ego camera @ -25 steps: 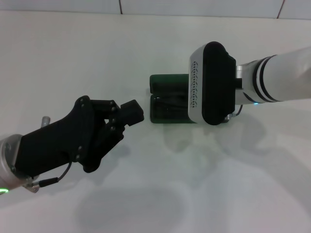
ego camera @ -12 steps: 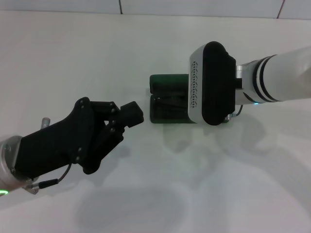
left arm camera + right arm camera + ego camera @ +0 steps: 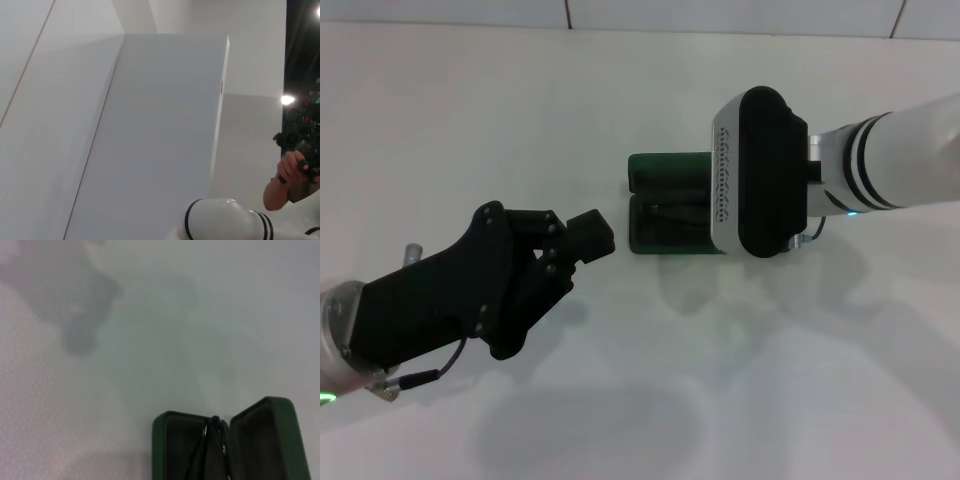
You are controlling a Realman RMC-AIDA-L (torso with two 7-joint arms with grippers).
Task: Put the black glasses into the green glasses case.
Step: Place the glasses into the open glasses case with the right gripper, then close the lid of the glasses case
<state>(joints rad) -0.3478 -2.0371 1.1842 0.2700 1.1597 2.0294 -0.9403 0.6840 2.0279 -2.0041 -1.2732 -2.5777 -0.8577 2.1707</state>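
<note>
The right gripper [image 3: 760, 172] hangs over the right part of the green glasses case [image 3: 665, 205], and its bulky white and black housing hides that end of the case from the head view. Its fingers are not visible in any view, so whether they are apart or together cannot be told.

The case lies open on the white table [image 3: 620, 100], slightly right of centre, its two halves side by side, one farther and one nearer. In the right wrist view the case [image 3: 270, 435] is cut off at the picture edge, with both dark-lined halves showing.

The black glasses [image 3: 214, 445] appear there only as thin dark lines rising at the hinge line between the two halves; the lenses cannot be made out. In the head view faint dark strokes [image 3: 672, 210] lie in the nearer half, too slight to read further.

The left gripper [image 3: 582, 235] is held above the table at near left, well apart from the case, its black fingers drawn together with nothing between them.

The left wrist view shows a pale wall panel [image 3: 160, 125], a white arm segment [image 3: 225, 220] and a person at the right edge.
</note>
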